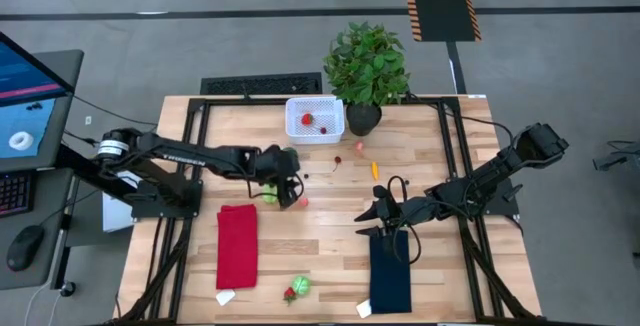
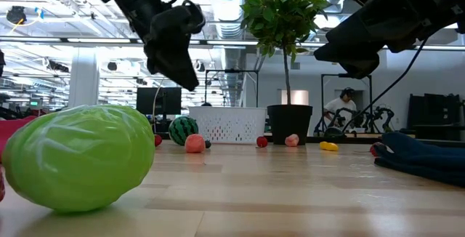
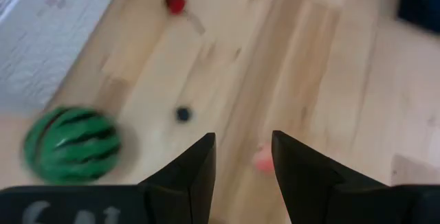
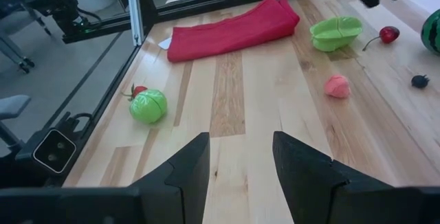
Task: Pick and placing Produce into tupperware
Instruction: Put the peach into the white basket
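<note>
The white mesh tupperware (image 1: 314, 119) stands at the far middle of the table with red pieces in it. My left gripper (image 1: 287, 184) hovers open above the table just in front of it. In the left wrist view the striped watermelon ball (image 3: 72, 145), a dark berry (image 3: 183, 114), a cherry (image 3: 175, 2) and a pink piece (image 3: 263, 160) lie on the wood beyond the open fingers (image 3: 244, 138). My right gripper (image 1: 375, 221) waits open over the table's middle, at the far end of the blue cloth (image 1: 390, 271); nothing is between its fingers (image 4: 240, 138).
A potted plant (image 1: 366, 66) stands right of the tupperware. A red cloth (image 1: 237, 246) lies near left. A green cabbage (image 1: 299, 286) with a strawberry sits at the near edge. Small pink (image 1: 359, 147) and orange (image 1: 375, 169) pieces lie mid-table, a green piece (image 4: 335, 31) beside another cherry.
</note>
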You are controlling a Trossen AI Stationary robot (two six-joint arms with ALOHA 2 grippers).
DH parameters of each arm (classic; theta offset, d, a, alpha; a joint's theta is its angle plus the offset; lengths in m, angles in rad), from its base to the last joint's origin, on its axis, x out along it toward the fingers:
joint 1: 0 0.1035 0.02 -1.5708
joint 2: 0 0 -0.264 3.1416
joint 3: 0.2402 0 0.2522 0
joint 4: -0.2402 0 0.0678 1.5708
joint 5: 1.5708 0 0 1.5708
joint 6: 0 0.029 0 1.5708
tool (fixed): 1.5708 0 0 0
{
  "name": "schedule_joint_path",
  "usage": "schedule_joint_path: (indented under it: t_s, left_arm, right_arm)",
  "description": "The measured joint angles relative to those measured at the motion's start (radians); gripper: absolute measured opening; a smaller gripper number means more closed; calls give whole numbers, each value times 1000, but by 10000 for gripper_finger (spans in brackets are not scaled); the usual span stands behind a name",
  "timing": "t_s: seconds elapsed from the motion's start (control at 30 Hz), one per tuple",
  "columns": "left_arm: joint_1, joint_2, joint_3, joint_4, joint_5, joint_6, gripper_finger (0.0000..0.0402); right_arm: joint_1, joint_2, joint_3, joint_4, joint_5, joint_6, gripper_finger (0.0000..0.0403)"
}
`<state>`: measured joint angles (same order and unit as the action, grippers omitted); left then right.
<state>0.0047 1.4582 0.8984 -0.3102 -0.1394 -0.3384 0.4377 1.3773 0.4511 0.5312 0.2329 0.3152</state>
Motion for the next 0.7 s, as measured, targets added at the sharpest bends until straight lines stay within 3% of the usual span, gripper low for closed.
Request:
schedule_joint_path:
  t_s: [0.13,0.37,0.57,0.7]
  left_arm:
    - [-26,20,-53,98,5,-34,132]
    - [-48,85,-64,97,33,-43,132]
    - [-51,173,-61,157,135,-7,132]
    - [-51,187,-61,162,109,-5,132]
  right_arm:
    - [0,0,0,0,0,0,182]
    - [0,0,0,9,0,0,182]
    - [0,0,0,15,0,0,182]
    - [0,0,0,20,0,0,182]
